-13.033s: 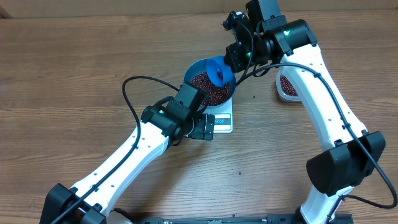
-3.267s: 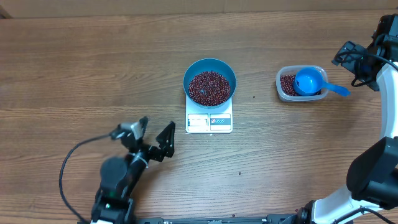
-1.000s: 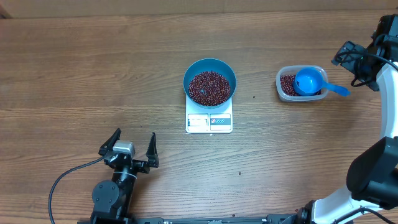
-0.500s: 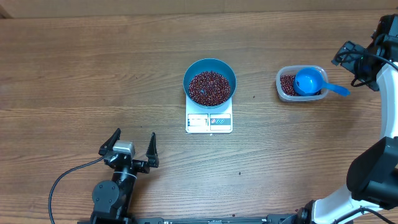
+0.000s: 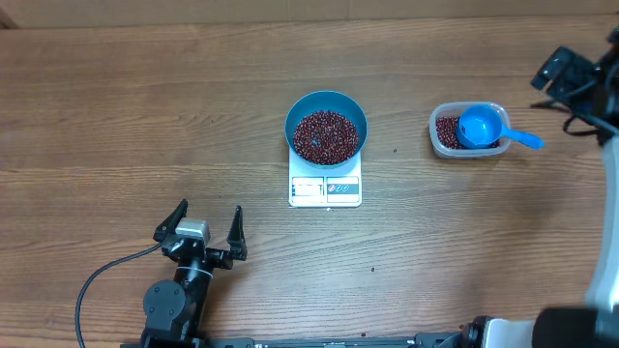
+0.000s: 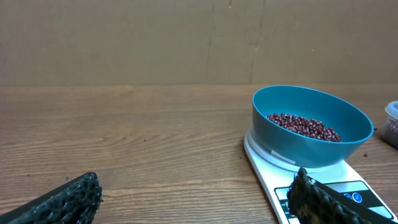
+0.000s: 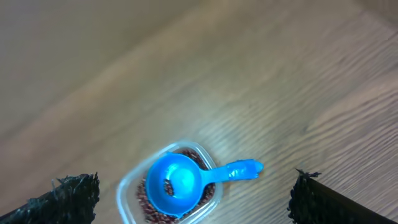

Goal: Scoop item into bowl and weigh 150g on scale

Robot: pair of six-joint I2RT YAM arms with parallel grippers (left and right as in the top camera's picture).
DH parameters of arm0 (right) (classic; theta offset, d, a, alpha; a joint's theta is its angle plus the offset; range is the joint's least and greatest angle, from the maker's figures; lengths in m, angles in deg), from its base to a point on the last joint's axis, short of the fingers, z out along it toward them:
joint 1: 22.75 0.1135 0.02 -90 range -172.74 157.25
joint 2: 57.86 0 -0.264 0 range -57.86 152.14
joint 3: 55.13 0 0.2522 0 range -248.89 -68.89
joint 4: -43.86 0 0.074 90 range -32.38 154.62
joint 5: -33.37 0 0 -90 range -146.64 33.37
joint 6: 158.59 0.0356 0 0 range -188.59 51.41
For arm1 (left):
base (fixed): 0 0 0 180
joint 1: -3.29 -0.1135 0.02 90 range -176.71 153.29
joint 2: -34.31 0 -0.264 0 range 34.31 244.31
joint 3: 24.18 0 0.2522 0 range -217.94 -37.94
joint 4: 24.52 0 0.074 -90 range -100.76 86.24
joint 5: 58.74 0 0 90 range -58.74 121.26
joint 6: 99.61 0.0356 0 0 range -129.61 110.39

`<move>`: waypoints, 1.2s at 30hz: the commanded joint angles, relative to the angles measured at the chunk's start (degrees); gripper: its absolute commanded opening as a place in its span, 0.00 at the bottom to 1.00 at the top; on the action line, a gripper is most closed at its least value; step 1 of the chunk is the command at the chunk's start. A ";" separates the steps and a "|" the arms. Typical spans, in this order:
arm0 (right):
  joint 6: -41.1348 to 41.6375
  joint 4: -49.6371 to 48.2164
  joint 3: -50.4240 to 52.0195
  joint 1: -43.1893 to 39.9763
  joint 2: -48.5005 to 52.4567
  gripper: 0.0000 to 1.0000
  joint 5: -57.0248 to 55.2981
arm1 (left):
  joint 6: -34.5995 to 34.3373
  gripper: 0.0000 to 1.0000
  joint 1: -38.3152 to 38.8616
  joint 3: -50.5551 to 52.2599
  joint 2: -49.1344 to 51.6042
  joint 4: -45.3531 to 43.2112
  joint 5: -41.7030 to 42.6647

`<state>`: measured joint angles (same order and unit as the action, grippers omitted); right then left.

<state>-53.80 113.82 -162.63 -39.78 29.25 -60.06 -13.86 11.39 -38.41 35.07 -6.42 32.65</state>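
Note:
The blue bowl (image 5: 326, 101) stands on the white scale (image 5: 325, 190), with red-brown beans (image 5: 326, 135) heaped inside. The left wrist view shows the bowl (image 6: 311, 140), its beans (image 6: 303, 124) and the scale (image 6: 267, 163) ahead to the right. My left gripper (image 5: 205, 224) is open near the table's front left, empty and well apart from the scale. My right gripper (image 5: 571, 72) is open at the far right edge, raised above the tub. Nothing sits between its fingers (image 7: 62, 199).
A clear plastic tub (image 5: 436, 130) of beans stands right of the scale. A small blue scoop (image 5: 481, 127) rests in it with the handle pointing right. From above, the right wrist view shows the scoop (image 7: 180, 183) and the tub (image 7: 129, 186). A few stray beans dot the wood.
The right arm has pulled back toward the upper right edge of the overhead view. The left arm has stayed put over the last second. Bowl and scale are unmoved; the scoop has moved from over the bowl into the tub.

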 commanded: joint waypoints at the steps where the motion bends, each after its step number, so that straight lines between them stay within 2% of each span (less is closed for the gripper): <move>1: 0.22 -0.20 -0.22 0.22 -4.33 1.00 -0.31 | 0.87 0.99 -0.61 0.20 -0.48 0.13 -0.72; 15: 0.22 -0.17 -0.22 0.31 -21.20 1.00 -0.33 | 0.87 0.99 -0.61 0.20 -0.48 0.13 -0.74; 19: 0.22 -0.15 -0.20 2.67 -24.48 1.00 -0.33 | 0.87 1.00 -0.61 0.20 -0.48 0.13 -0.72; 27: 0.22 1.57 0.00 10.60 -25.31 1.00 -0.31 | 0.90 1.00 -0.61 0.20 -0.48 0.13 -0.72; 36: 0.22 3.91 1.09 11.56 -22.95 1.00 -0.31 | 0.87 1.00 -0.61 0.20 -0.48 0.13 -0.72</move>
<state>-53.80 117.67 -162.56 -28.59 5.99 -60.01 -13.86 11.39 -38.41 35.07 -6.42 32.47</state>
